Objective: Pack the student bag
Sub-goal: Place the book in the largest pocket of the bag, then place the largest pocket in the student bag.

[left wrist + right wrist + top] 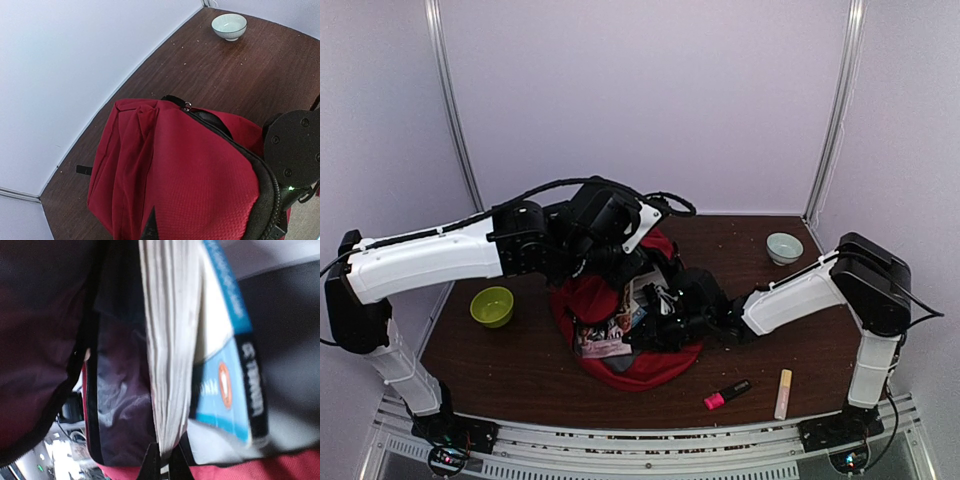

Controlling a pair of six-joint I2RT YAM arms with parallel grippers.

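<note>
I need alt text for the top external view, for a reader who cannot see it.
The left arm and right arm meet over an open red backpack with books inside, mid-table. A green bowl sits left, a pale bowl far right, and a pink highlighter and cream marker near front.

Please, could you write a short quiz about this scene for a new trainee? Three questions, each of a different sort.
1. True or false: the green bowl stands on the table, outside the student bag.
2. The pink highlighter lies: A in the bag; B on the table; C in the green bowl.
3. Which arm's tool reaches among the books?
Key: 1 true; 2 B; 3 the right tool.
</note>
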